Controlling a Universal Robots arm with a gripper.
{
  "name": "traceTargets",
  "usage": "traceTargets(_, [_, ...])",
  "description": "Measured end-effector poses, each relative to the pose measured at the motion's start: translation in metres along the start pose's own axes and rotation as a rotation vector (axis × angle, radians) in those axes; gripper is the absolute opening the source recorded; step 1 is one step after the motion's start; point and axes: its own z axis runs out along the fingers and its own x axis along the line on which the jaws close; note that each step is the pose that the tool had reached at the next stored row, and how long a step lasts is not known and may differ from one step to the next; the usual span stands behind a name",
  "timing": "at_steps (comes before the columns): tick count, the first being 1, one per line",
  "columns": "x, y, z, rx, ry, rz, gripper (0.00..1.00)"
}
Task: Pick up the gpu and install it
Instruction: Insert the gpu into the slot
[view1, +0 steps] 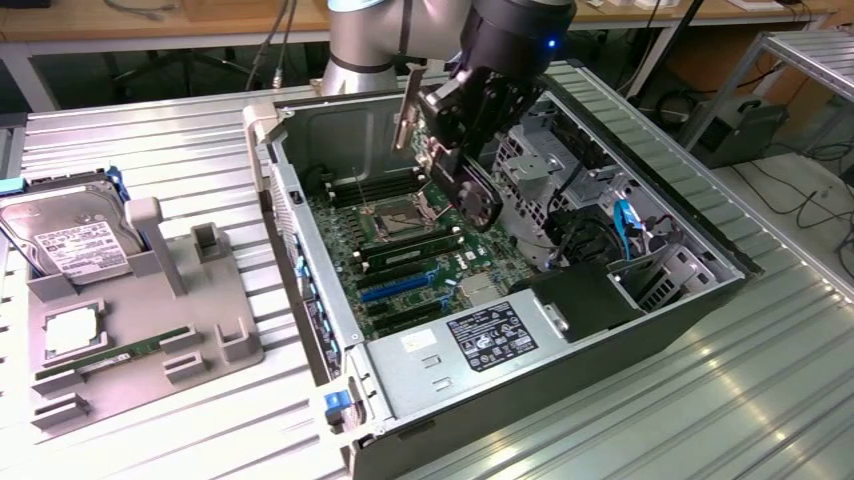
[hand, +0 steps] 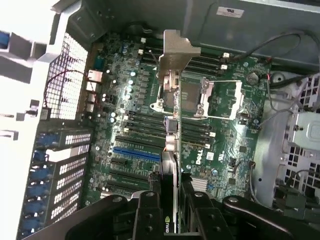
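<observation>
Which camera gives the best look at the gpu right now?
The wrist view: the gpu runs edge-on from the jaws to its silvery bracket, above the motherboard. In the exterior view the jaws hide part of it.

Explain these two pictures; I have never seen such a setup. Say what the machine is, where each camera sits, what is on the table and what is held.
The machine is a robot arm with a gripping tool at its end. One picture comes from a camera off the arm and takes in the scene; the other from a camera on the arm's wrist, looking past the tool. On the ribbed metal table lies an open computer case, its green main board exposed. On the exterior view's left, a grey tray carries a hard drive and a memory stick. The tool grips a graphics card, held above the main board, not yet plugged in.
</observation>
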Motion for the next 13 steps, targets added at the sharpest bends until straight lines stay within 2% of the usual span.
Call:
traceTargets(2, [0.0,0.0,0.0004,0.0037,0.0031,-0.068,0.26])
traceTargets(4, [-0.0001,-0.0001,0.0012,0.0083,0.0028,-0.133,0.26])
traceTargets(11, [-0.0002,-0.0003,0.0028,0.0169,0.0004,-0.253,0.26])
traceTargets(13, [-0.0002,-0.0003,0.0037,0.0214,-0.0007,-0.316,0.26])
